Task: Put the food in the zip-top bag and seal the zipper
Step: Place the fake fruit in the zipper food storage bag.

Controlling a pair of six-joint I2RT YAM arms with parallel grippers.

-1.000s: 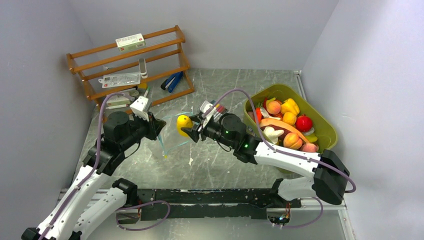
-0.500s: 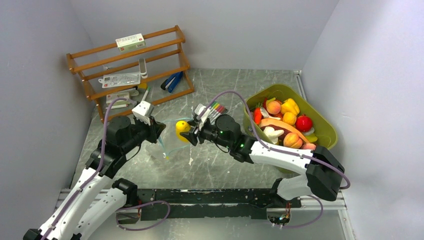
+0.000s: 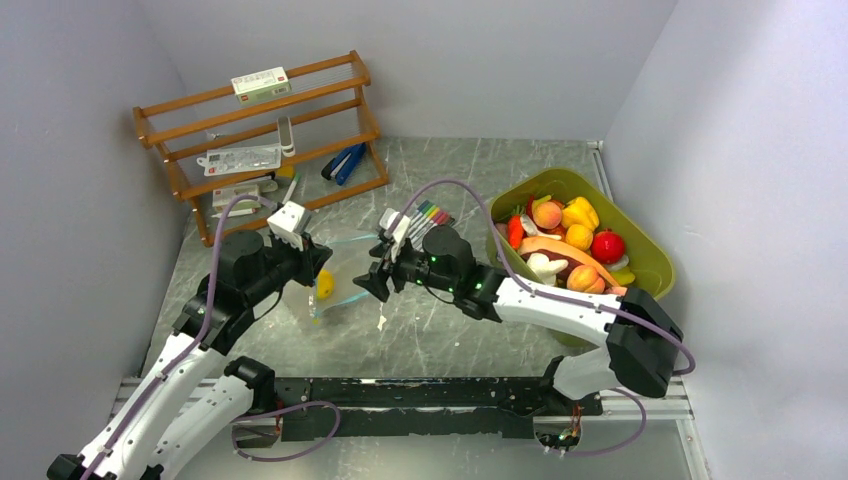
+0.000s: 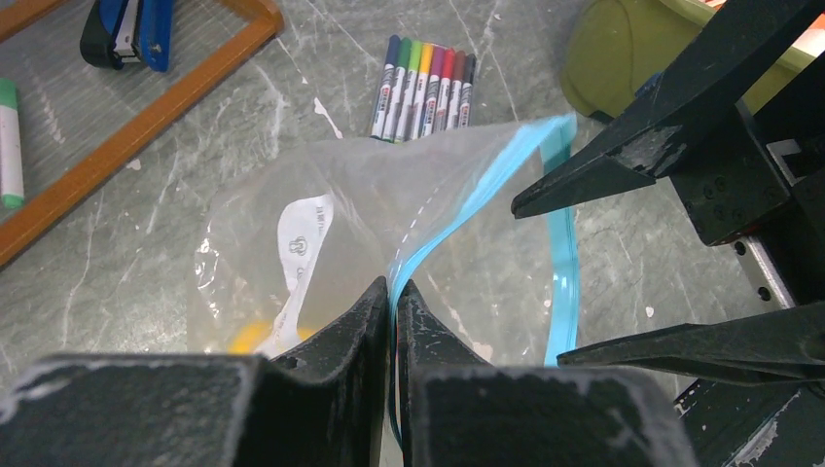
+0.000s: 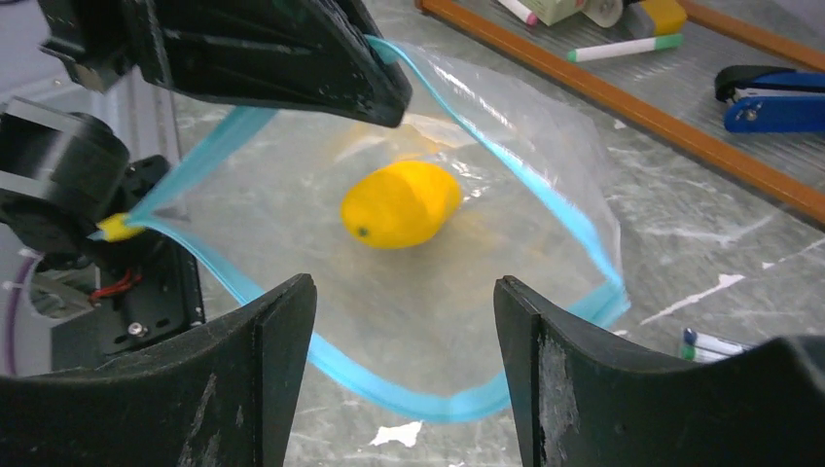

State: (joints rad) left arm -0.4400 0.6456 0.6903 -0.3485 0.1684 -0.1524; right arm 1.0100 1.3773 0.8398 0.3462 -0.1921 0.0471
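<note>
Near side: a stretch of table [image 3: 430, 330] lies between the arm bases and the work.

The left claw [image 4: 392, 292] is clamped tight on the upper lip of the bag [image 4: 321, 195]. It pinches the teal zip strip [image 4: 486, 190] and lifts it, so the mouth gapes toward the right arm. The right claw [image 5: 404, 292] sits at that mouth, fingers spread wide, holding nothing. One yellow lemon [image 5: 400, 203] lies inside the bag on its lower film, back from the mouth.

Progress, our judgement: one item is in, so this is an early stage. The rest of the toy fruit [image 3: 565, 250] is heaped in the green tub [image 3: 652, 262] to the right. The zip is unsealed along its whole visible length.

Room: the raised lip is floppy and bows. The right claw has open table behind it to back out toward the tub. Just behind the bag lies a row of pens [image 4: 425, 88]. Further back stands the wooden rack [image 3: 310, 70], with a stapler [image 4: 131, 24] on it. The tub sits close to the right wall.
</note>
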